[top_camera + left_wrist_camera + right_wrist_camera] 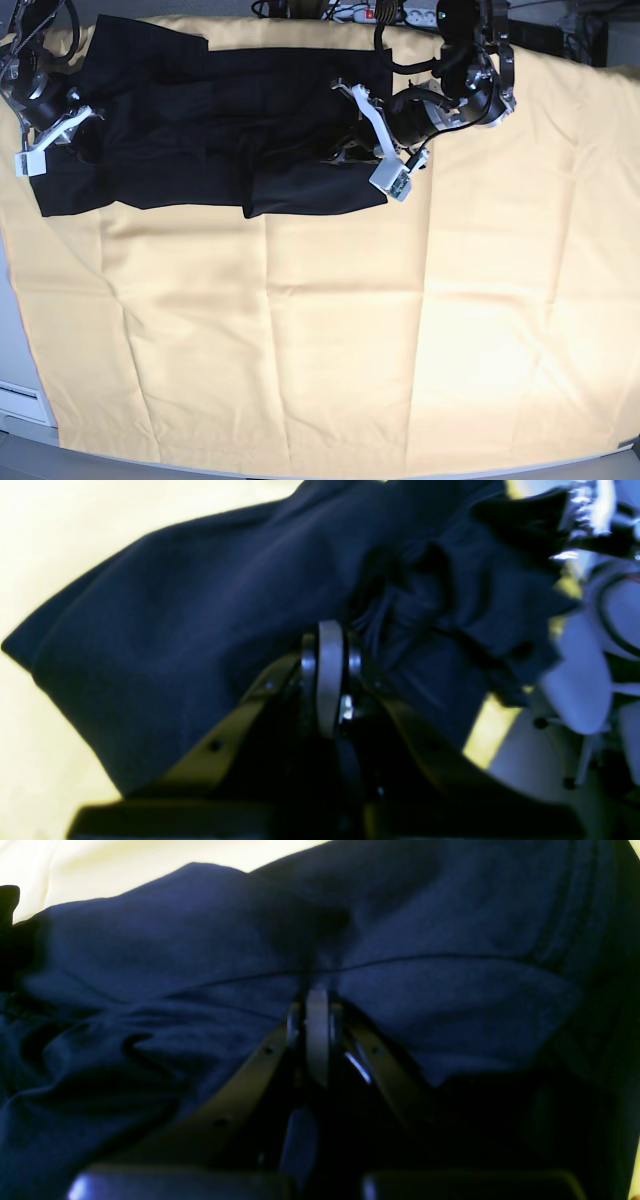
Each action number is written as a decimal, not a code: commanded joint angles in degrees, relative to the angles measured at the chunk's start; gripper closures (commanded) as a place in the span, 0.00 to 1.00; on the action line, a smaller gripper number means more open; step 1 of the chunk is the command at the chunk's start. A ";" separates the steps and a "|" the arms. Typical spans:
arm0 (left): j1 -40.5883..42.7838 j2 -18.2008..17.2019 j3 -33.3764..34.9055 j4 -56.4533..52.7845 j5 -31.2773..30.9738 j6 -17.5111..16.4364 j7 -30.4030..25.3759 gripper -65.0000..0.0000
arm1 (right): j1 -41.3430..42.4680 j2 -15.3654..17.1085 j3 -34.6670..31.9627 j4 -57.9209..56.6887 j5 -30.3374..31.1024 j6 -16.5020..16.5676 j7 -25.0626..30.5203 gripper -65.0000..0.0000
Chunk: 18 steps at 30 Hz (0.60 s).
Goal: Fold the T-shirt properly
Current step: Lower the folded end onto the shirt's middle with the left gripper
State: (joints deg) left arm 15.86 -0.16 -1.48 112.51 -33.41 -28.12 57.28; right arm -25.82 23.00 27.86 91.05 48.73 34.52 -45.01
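The black T-shirt (220,130) lies in a long, rumpled band across the far part of the table, on the pale yellow cloth (330,330). My left gripper (348,150) is at the shirt's right end; in the left wrist view it (327,635) is shut on bunched black fabric (175,630). My right gripper (80,135) is at the shirt's left end; in the right wrist view it (316,997) is shut on a fold of the shirt (425,1005). The shirt's collar and sleeves cannot be made out.
The yellow cloth covers the whole table, creased, with its bare part stretching toward the near edge (330,465). Cables and a power strip (385,12) lie behind the far edge. The other arm's white and foil parts (585,680) show at the right of the left wrist view.
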 commanded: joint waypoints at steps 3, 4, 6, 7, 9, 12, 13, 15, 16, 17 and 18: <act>-0.28 0.04 2.19 1.01 4.28 2.97 -3.45 1.00 | -0.83 0.50 -0.13 -0.37 -3.13 -0.85 -4.98 1.00; -0.31 0.04 2.78 1.01 4.79 3.39 -3.61 1.00 | -0.85 0.50 -0.13 -0.37 -3.13 -0.85 -5.01 1.00; -0.28 0.07 4.09 1.01 3.76 3.02 -3.69 1.00 | -0.83 0.50 -0.13 -0.37 -3.13 -0.87 -4.96 1.00; -0.28 0.04 4.90 1.01 2.45 1.42 -3.63 1.00 | -0.83 0.50 -0.13 -0.37 -3.10 -0.85 -4.96 1.00; -0.28 0.04 6.78 1.01 -1.01 -4.20 -2.78 1.00 | -0.83 0.50 -0.13 -0.37 -3.10 -0.87 -4.94 1.00; -0.31 0.04 9.68 1.01 -5.05 -9.57 -0.72 1.00 | -0.83 0.50 -0.13 -0.37 -3.10 -0.85 -4.96 1.00; -0.31 0.04 10.45 1.01 -6.05 -10.99 -0.15 1.00 | -0.83 0.50 -0.13 -0.37 -3.10 -0.87 -4.96 1.00; -0.31 0.02 11.69 1.01 -7.65 -11.88 0.20 1.00 | -0.83 0.50 -0.13 -0.37 -3.13 -0.87 -4.96 1.00; -0.33 0.02 11.89 1.01 -7.63 -11.88 0.20 1.00 | -0.83 0.50 -0.13 -0.37 -3.13 -0.87 -4.96 1.00; -0.33 0.04 11.85 1.03 -7.63 -11.88 0.17 1.00 | -0.83 0.50 -0.13 -0.37 -3.10 -0.87 -4.96 1.00; -0.37 0.04 11.65 1.18 -7.61 -11.88 0.17 1.00 | -0.83 0.50 -0.13 -0.37 -3.13 -0.87 -4.96 1.00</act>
State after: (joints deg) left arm 15.86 -0.36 10.09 112.51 -39.51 -39.51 58.57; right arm -25.82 23.00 27.86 91.05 48.73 34.52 -45.01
